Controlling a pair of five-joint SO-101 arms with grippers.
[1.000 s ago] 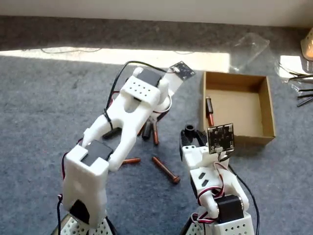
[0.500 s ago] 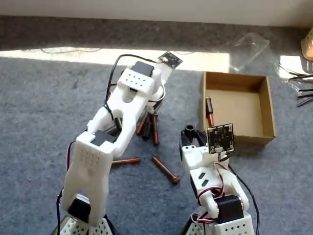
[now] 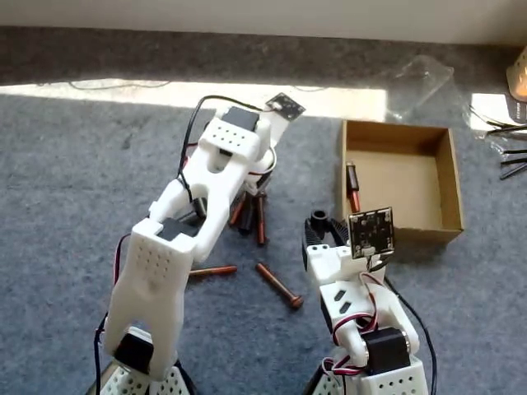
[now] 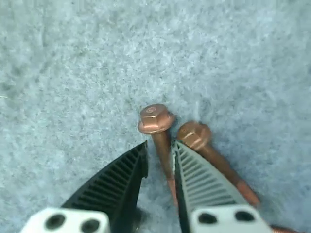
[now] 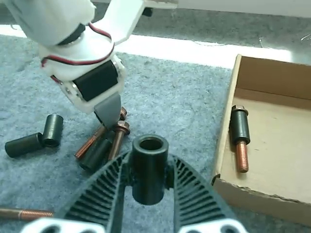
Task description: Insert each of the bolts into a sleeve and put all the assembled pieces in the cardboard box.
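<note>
Currently the left gripper [image 4: 160,144] is open. Its jaws stand on either side of the shank of a bolt [image 4: 156,121] lying on the carpet [image 4: 73,58] and are not closed on it. A second bolt [image 4: 194,135] lies just beside the first, against the outside of one jaw.

The right gripper [image 5: 149,159] is clamped on a sleeve [image 5: 149,174]. It holds the sleeve upright with the bore facing up, near the box [image 5: 224,145] and apart from the left gripper.

Done:
- One assembled piece [image 5: 239,138], a bolt seated in a sleeve, lies in the box beside one wall.

Left to do, as a judgement from the layout:
- Four bolts are loose. Two are at the left gripper. A third bolt [image 3: 278,285] and a fourth bolt [image 3: 211,270] lie nearer the arm bases.
- Four sleeves are unfilled. One is in the right gripper. A second sleeve [image 5: 97,153] lies beside the two bolts at the left gripper. A third sleeve [image 5: 52,130] and a fourth sleeve [image 5: 23,144] lie together, well apart from the box.
- That makes four insertions and four placements outstanding, so the task is roughly one fifth complete.

The step in hand appears to be pickup of the straddled bolt for insertion into the held sleeve. The neighbouring bolt may be dragged along when the jaws close.
</note>
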